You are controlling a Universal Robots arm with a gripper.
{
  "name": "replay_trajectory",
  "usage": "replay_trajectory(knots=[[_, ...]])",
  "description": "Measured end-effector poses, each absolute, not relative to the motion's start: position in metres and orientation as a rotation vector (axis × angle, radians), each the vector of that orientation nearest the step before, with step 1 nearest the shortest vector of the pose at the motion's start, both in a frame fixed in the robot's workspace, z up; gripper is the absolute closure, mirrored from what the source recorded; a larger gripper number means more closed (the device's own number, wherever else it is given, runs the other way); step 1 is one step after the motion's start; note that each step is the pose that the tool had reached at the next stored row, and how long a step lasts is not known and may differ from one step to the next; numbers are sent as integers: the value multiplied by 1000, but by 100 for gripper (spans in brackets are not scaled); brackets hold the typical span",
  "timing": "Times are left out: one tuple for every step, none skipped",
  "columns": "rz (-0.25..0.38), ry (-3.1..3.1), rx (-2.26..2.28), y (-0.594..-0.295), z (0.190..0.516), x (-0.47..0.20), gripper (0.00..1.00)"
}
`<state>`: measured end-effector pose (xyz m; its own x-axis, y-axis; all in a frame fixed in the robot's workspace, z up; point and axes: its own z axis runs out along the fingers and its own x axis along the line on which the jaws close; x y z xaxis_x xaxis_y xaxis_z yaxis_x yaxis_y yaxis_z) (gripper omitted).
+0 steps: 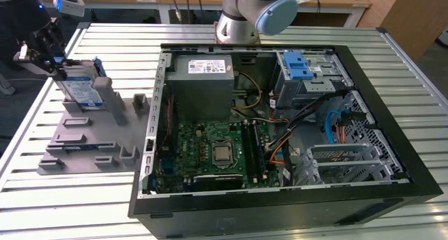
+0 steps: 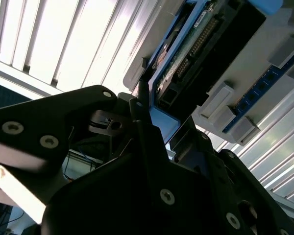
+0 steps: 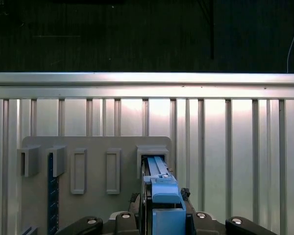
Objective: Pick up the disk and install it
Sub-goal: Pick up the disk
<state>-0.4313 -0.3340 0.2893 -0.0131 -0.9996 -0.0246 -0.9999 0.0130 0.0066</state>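
In the exterior view's upper left, the gripper (image 1: 54, 66) has its jaws clamped on the upright disk (image 1: 79, 90). The disk is flat metal, blue-framed, and stands in 1 grey slotted holder (image 1: 84, 140).

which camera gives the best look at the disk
The exterior view: the disk stands upright in the grey rack, label side showing. The first wrist view sees it edge-on, just its blue frame. The second wrist view shows its circuit-board side at a slant.
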Motion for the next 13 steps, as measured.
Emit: replay_trajectory(knots=[[34,2227,-2198,-334,289,-431,58],[34,2227,-2198,-334,289,-431,58],[34,2227,-2198,-334,289,-431,59],[34,2227,-2198,-334,289,-431,59],[34,2227,-2198,-334,289,-431,59],[34,2227,-2198,-334,289,-431,64],[34,2227,-2198,-334,289,-431,64],[34,2227,-2198,-334,289,-431,64],[34,2227,-2198,-334,289,-431,64],[34,2227,-2198,-334,289,-431,64],[34,2227,-2198,-334,289,-431,64],[34,2227,-2198,-334,289,-431,64],[34,2227,-2198,-334,289,-431,64]])
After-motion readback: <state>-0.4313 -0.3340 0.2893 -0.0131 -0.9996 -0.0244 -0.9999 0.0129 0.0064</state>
